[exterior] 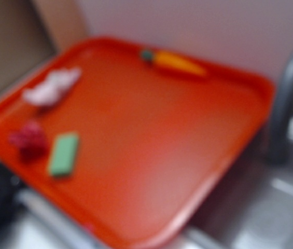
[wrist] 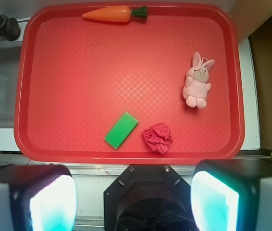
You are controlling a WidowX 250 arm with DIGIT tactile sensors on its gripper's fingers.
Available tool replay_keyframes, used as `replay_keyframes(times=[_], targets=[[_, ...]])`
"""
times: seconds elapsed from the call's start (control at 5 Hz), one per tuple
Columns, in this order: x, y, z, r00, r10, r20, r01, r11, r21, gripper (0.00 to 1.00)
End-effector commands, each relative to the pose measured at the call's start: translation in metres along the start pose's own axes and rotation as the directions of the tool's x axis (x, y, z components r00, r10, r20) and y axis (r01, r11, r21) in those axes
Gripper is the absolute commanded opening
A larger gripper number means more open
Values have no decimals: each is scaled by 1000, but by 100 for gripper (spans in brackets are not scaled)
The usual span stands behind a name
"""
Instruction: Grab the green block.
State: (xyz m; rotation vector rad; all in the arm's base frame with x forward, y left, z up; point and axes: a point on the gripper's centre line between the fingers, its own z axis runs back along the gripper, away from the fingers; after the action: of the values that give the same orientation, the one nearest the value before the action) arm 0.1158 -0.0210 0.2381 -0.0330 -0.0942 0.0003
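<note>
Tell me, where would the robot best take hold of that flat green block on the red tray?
Probably across its two long sides, coming straight down. The green block lies flat and slanted on the tray, so the end effector would likely need to turn to match. The red crumpled thing sits close beside one long side, leaving little room there.

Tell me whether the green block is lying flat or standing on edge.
Lying flat: the green block shows its broad face upward on the red tray, untouched.
</note>
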Motion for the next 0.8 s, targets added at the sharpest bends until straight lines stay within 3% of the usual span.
replay_keyframes(times=[0.0,0.2,0.6], targets=[[0,0,0,1000,0,0,0,1000,0,100],[1,9,-23,980,197,6,-196,977,-80,100],[9,5,-74,855,518,17,-514,852,-99,100]])
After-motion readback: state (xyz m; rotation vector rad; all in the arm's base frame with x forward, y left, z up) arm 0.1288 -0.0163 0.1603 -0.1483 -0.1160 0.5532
